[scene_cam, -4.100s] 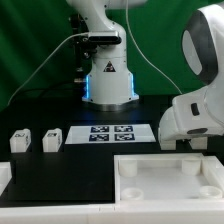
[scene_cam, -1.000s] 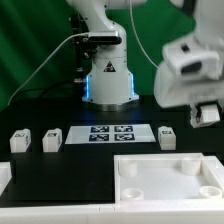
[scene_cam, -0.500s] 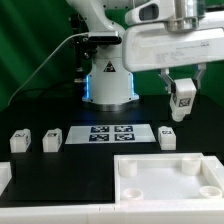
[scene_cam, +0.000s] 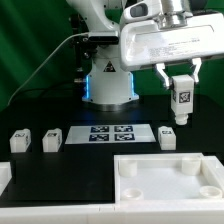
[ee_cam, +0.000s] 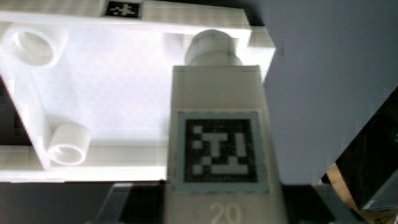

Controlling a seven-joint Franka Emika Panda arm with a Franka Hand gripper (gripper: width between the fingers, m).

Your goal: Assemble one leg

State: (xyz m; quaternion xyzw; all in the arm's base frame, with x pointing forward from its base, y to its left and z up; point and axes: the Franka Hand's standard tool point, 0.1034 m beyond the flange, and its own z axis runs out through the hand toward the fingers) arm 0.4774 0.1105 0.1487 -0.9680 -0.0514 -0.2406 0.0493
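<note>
My gripper is shut on a leg, a small white block with a black-and-white tag. It holds the leg upright in the air, above the table at the exterior view's right. In the wrist view the held leg fills the middle, its tag facing the camera, and my gripper clasps its near end. Below it lies the white tabletop with its corner holes. Three more legs stand on the black table: two at the exterior view's left and one at the right.
The large white tabletop lies at the front right of the exterior view. The marker board lies flat in the middle, in front of the arm's base. A white part edge shows at the front left.
My gripper has risen from low at the exterior view's right and moved left with the leg, which now hangs upright slightly higher than half a second ago. The legs on the table have not moved.
</note>
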